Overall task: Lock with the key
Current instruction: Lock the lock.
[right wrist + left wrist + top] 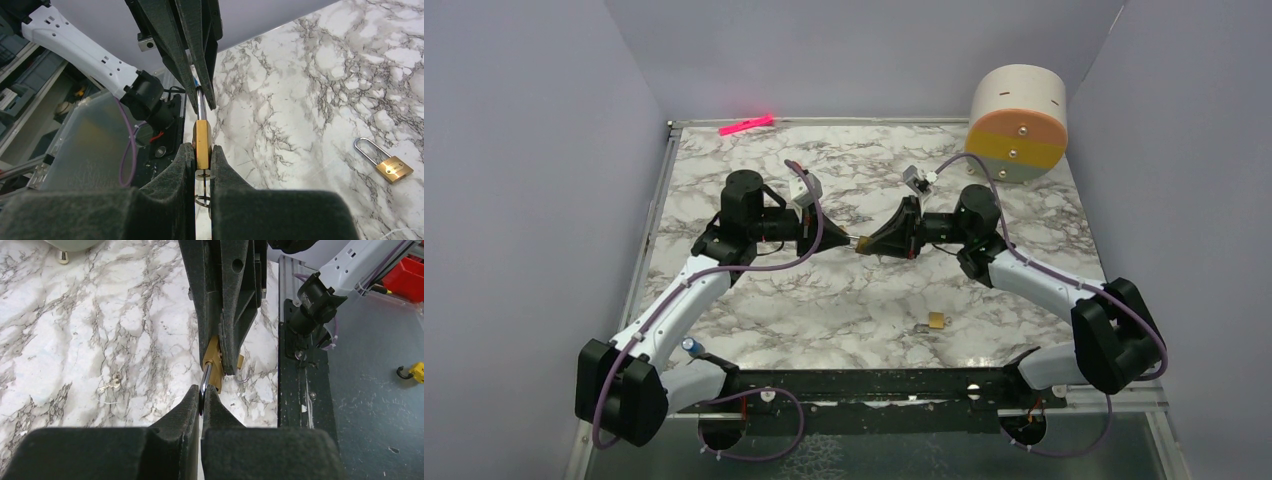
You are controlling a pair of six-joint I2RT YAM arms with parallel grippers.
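My two grippers meet above the middle of the table. My right gripper (202, 152) (876, 243) is shut on the body of a small brass padlock (202, 140). The thin silver key (204, 186) sticks out of the padlock's underside between my right fingers, with a wire ring hanging from it. My left gripper (201, 397) (839, 240) is shut on that padlock's silver shackle (206, 376). The brass body also shows in the left wrist view (212, 357), between the right gripper's fingers (232, 315).
A second brass padlock (936, 321) (392, 167) lies on the marble with its shackle closed. Small loose silver keys (111, 385) lie on the marble. A cream, orange and yellow cylinder (1019, 122) stands back right. A pink marker (746, 125) lies at the back edge.
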